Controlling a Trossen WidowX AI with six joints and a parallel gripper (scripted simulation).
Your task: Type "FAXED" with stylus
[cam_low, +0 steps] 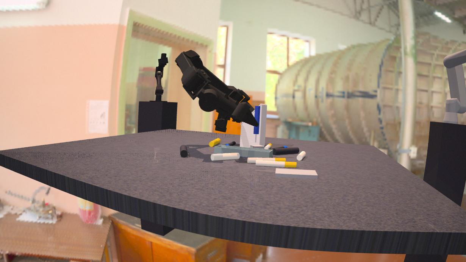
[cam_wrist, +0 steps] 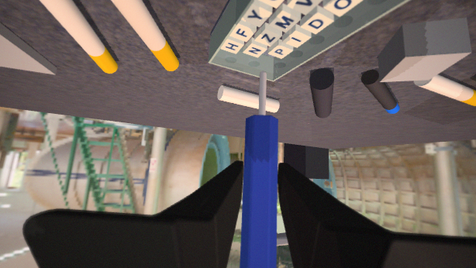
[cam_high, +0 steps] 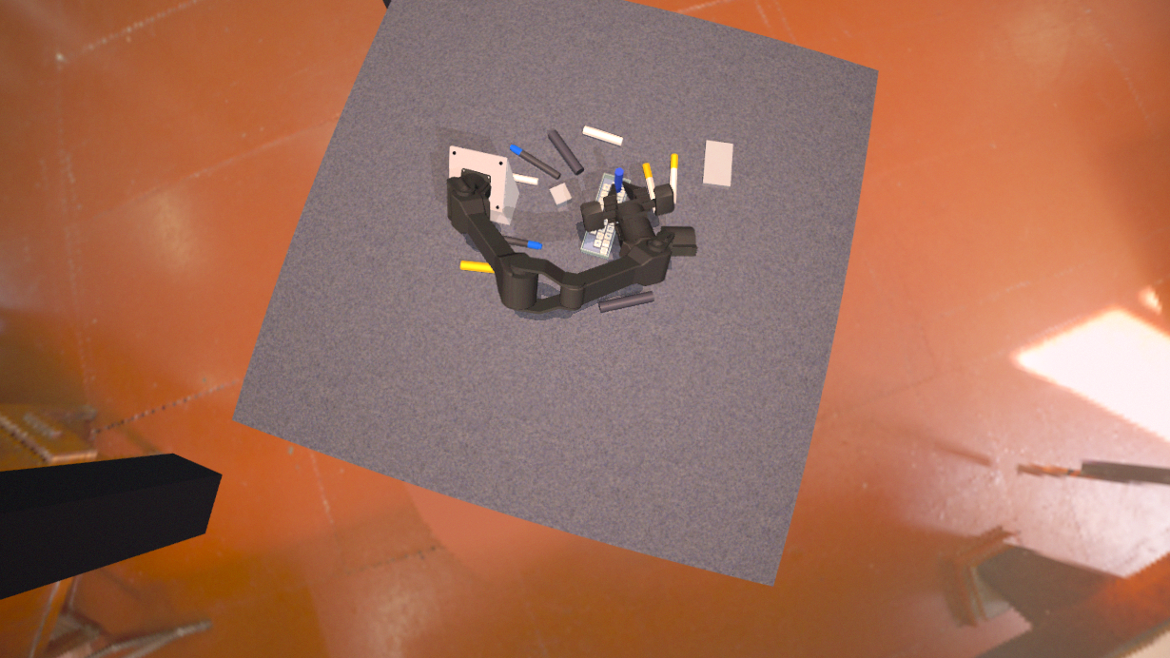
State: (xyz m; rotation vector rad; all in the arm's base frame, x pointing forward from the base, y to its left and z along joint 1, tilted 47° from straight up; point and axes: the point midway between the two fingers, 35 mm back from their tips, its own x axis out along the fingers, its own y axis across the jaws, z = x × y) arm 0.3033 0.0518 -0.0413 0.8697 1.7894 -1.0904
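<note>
My gripper (cam_high: 619, 191) (cam_low: 257, 124) (cam_wrist: 260, 169) is shut on the blue stylus (cam_high: 619, 176) (cam_low: 257, 114) (cam_wrist: 262, 143). The stylus stands nearly upright, its thin grey tip pointing down. The grey-green keyboard (cam_low: 254, 153) (cam_wrist: 222, 32) lies on the table with pale lettered keys; it also shows in the top view (cam_high: 585, 246), partly under the gripper. In the exterior view the tip is above the keyboard, not touching. In the wrist view the tip shows against the keyboard's near end, by its corner, with H, F, N, Z, M, P, I and D readable. Keys further along are cut off by the frame.
Two white-and-yellow cylinders (cam_high: 673, 170) (cam_low: 277, 164) (cam_wrist: 77, 29) lie beside the keyboard, near a flat pale block (cam_high: 718, 164) (cam_low: 296, 172). A dark cylinder (cam_high: 565, 152) (cam_wrist: 322, 93), a white one (cam_high: 602, 135) (cam_low: 301, 155) (cam_wrist: 236, 97) and a small pale block (cam_high: 560, 193) lie around it.
</note>
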